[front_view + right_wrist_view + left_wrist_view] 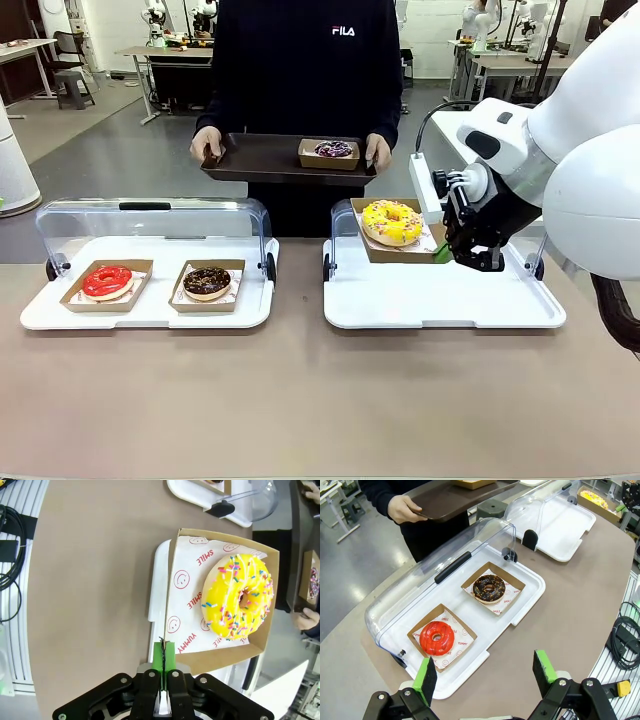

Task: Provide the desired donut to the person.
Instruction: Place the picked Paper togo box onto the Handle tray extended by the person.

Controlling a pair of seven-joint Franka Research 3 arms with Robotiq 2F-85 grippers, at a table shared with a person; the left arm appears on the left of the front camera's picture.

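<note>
The round yellow donut with coloured sprinkles [392, 221] [239, 596] sits in a flat brown cardboard box [385, 254] [220, 661]. Under the donut is white paper with red smiley faces and the words SMILE and YUMMY. The box is held up above the back of the right white plastic tray [430, 300], just in front of the person.

The right pincer [443, 253] [165, 652] is squeezed tight on the thin side wall of the box, at a corner. Its green pads press the cardboard from both sides.

The person in the dark sweatshirt [300, 70] stands at the far side of the worktop [300, 400]. Both of the person's hands hold a flat dark brown tray [260, 158]. On it is a small cardboard box [312, 159] with a purple donut [333, 149] inside.

The left white plastic tray [150, 315] [530, 587] has a clear curved lid with a black handle [150, 220] [445, 555], tipped up at the back. Two cardboard boxes lie in this tray. One holds a shiny red donut [107, 281] [437, 637]. The other holds a dark chocolate donut with small sprinkles [207, 282] [489, 588].

The left pincer [485, 667] hangs well back from this tray. Its two fingers are spread wide apart and it holds nothing.

The worktop is smooth and light brown.
</note>
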